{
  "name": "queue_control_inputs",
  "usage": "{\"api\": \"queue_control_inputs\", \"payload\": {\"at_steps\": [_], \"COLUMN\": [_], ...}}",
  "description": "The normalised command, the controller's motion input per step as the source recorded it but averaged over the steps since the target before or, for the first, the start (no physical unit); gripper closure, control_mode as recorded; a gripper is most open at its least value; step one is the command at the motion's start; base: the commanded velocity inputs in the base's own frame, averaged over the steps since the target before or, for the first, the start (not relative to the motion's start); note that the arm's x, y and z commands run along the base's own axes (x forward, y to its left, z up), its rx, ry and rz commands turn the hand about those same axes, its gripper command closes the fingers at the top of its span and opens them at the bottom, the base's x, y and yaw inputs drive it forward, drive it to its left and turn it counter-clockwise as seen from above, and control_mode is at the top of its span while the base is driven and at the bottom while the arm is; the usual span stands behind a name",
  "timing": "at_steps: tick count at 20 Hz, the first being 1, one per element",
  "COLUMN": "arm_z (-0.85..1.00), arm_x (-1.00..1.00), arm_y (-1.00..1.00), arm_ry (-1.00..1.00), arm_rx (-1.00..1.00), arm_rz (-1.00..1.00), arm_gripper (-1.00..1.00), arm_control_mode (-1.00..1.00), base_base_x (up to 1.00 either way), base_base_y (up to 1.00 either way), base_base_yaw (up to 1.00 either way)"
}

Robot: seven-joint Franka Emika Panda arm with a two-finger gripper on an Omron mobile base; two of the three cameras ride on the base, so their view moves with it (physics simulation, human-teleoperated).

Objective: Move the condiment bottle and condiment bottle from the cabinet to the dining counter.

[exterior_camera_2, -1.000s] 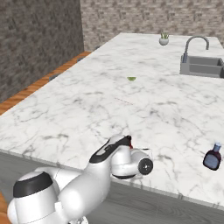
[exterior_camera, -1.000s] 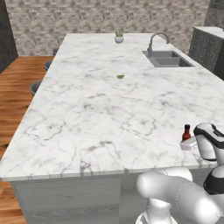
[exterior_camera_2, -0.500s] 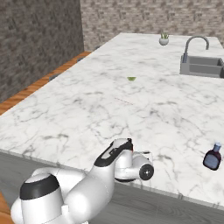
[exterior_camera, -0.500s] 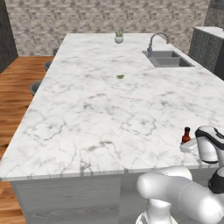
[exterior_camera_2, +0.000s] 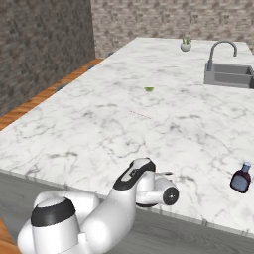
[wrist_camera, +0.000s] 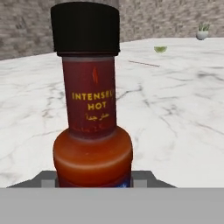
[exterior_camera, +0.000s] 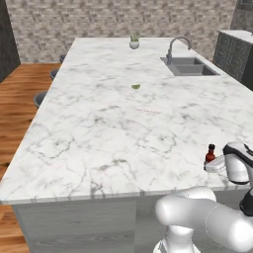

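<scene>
Your pincer sits low at the near edge of the counter, and the hot sauce bottle [wrist_camera: 89,109] rises upright right in front of the hand camera, its base down between the finger tips; whether the jaws are clamped on it or merely around it, you cannot tell. From the left base camera you see the same red bottle [exterior_camera: 210,153], black cap up, standing at the counter's near right corner, close against the white wrist. A second condiment bottle [exterior_camera_2: 241,177], dark with a pale cap, stands on the marble near the front edge, well to the right of the arm in the right base camera. The white marble counter [exterior_camera: 113,123] with grey veins stretches away from you. On it lie a small green lime piece [exterior_camera: 136,87] and, farther back, a little potted plant [exterior_camera: 134,41]. A grey sink [exterior_camera: 189,66] with a curved faucet [exterior_camera: 178,45] is set into the right side. Behind runs a brick wall [exterior_camera: 123,20], and a wooden floor [exterior_camera: 20,94] lies to the left
</scene>
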Motion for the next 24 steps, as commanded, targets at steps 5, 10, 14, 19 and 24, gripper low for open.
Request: {"api": "queue_control_inputs", "payload": {"at_steps": [5, 10, 14, 19, 24], "arm_z": [-0.22, -0.11, 0.0, 0.0, 0.09], "arm_x": [0.0, 0.0, 0.0, -0.14, -0.27], "arm_y": [0.0, 0.0, 0.0, 0.0, 0.0], "arm_ry": [0.0, 0.0, -0.02, -0.07, -0.1], "arm_rx": [0.0, 0.0, 0.0, 0.0, 0.0], "arm_rz": [0.02, 0.01, 0.02, 0.03, 0.03], "arm_gripper": [1.0, -1.0, -1.0, -1.0, -1.0], "arm_control_mode": [-1.0, -1.0, -1.0, -1.0, -1.0], "base_base_x": [0.0, 0.0, 0.0, 0.0, 0.0], "base_base_y": [0.0, 0.0, 0.0, 0.0, 0.0], "base_base_yaw": [0.0, 0.0, 0.0, 0.0, 0.0]}}
